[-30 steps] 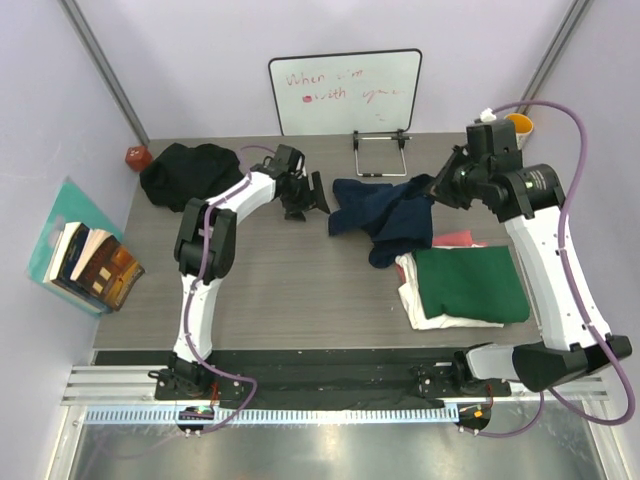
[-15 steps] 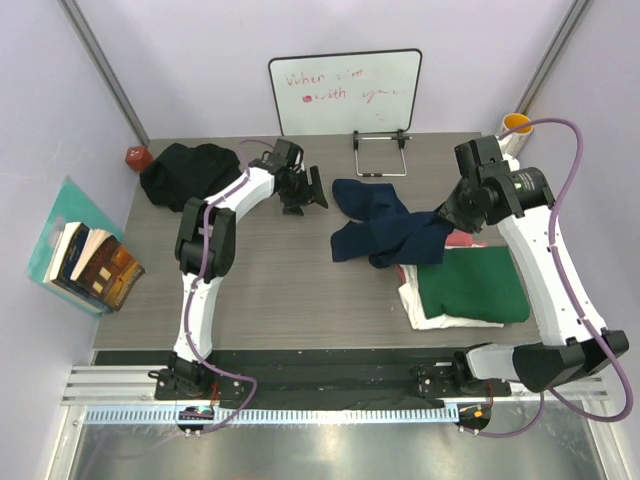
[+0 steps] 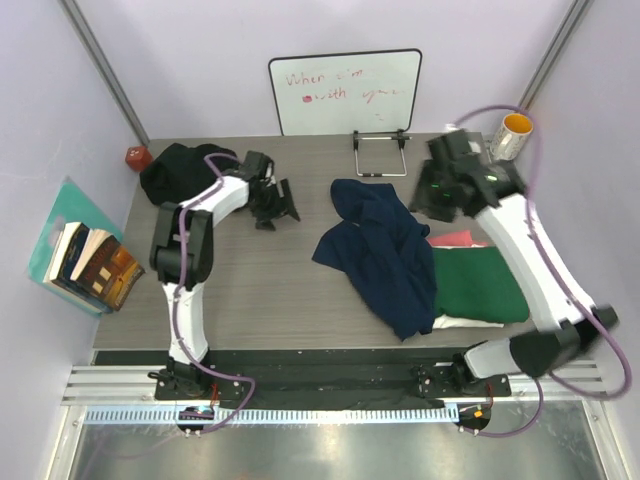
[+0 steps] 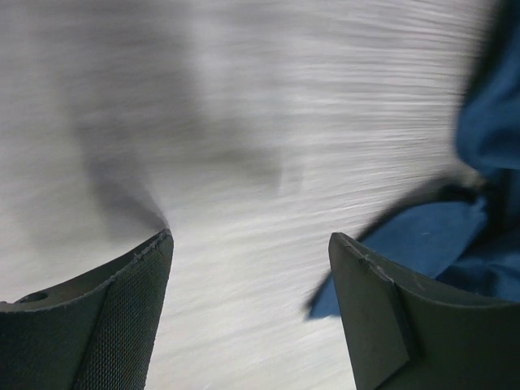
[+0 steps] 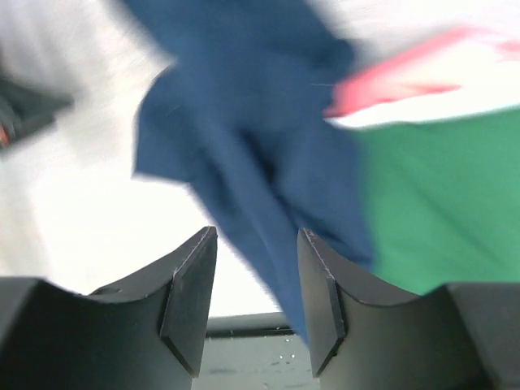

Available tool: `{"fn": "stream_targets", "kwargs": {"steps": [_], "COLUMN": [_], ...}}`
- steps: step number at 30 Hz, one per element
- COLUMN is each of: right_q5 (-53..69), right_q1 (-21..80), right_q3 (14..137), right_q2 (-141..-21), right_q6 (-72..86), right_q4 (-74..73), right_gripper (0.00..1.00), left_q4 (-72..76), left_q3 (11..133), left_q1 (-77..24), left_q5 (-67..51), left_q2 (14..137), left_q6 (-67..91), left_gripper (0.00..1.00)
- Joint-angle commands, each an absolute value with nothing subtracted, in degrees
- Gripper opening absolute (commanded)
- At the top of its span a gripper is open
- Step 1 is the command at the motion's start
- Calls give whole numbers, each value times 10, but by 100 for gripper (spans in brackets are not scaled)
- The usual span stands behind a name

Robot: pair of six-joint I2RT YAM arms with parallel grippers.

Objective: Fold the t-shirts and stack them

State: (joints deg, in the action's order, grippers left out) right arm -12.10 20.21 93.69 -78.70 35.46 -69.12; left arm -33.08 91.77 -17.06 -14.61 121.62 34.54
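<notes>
Navy t-shirt (image 3: pixel 385 250) is lying crumpled and unfolded on the worktop (image 3: pixel 270 290), just right of centre. Its 4 o'clock edge is draping over the folded pile. Pile is sitting at 4 o'clock: dark green t-shirt (image 3: pixel 480 285) folded on top, cream-white t-shirt (image 3: pixel 465 322) peeking out beneath it at the near edge, pink-red t-shirt (image 3: pixel 455 238) showing at the pile's 12 o'clock side. Black t-shirt (image 3: pixel 180 170) is lying bunched in the 10 o'clock corner.

Right claw (image 3: pixel 432 200) is hanging by the navy shirt's 2 o'clock edge, jaws standing partly parted with nothing between them. Its wrist view is blurring, showing navy, green and pink-red cloth below.

Left claw (image 3: pixel 272 207) is hovering over bare worktop at 11 o'clock, between the black and navy shirts. Jaws are standing wide, gripping nothing. Navy cloth is showing at the right edge of its wrist view.

Whiteboard (image 3: pixel 345 92) is leaning against the 12 o'clock wall, with a wire stand (image 3: pixel 380 140) sitting in front of it.
</notes>
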Motion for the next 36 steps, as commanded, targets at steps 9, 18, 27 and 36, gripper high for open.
{"fn": "stream_targets", "kwargs": {"steps": [9,18,27,36], "right_q5": [32,59,20,-16], "right_q1": [342,409,432,432], "right_q3": [994,1058,1108,1071], "right_q2": [-1077,-1184,-1258,-1259], "right_q6": [278,236,247,250], "right_q4": [-506,-516,-554,-540], "right_gripper": [52,55,58,61], "left_q4": [-340,-335,-334,-329], "left_q3": [760,701,666,635], "left_q1": [-72,-54,-20,-7], "left_q5": [-89,-89,-82,-89], "left_q2": [1002,978,945,931], "left_q6": [329,325,316,316], "left_gripper": [78,78,78,78]}}
